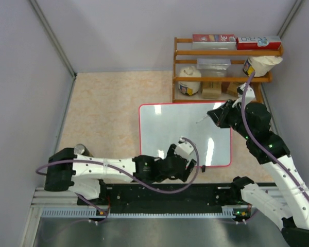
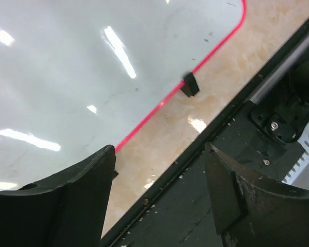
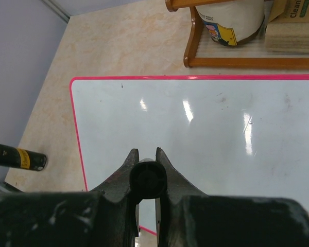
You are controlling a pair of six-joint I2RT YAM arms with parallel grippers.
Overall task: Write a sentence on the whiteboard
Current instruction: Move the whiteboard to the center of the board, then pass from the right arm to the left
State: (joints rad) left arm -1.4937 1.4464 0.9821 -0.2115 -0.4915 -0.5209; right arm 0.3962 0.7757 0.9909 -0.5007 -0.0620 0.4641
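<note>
The whiteboard [image 1: 175, 128] lies flat on the table, glossy white with a thin red frame. I see no written words on it, only small specks. My right gripper [image 1: 216, 116] hovers over its far right part, shut on a black marker pen [image 1: 202, 121] whose tip points left and down. In the right wrist view the fingers [image 3: 146, 154] clamp the pen's round black end [image 3: 147, 179] above the board [image 3: 206, 139]. My left gripper [image 1: 192, 163] is open and empty at the board's near edge. Its view shows the gripper [image 2: 159, 154], the board [image 2: 67, 62] and a black foot [image 2: 189, 85].
A wooden shelf [image 1: 224, 77] with boxes, a white jar and a tub stands just behind the board. A black-and-yellow can [image 3: 18, 157] stands left of the board, by the left arm [image 1: 82, 149]. The black base rail [image 1: 170, 193] runs along the near edge.
</note>
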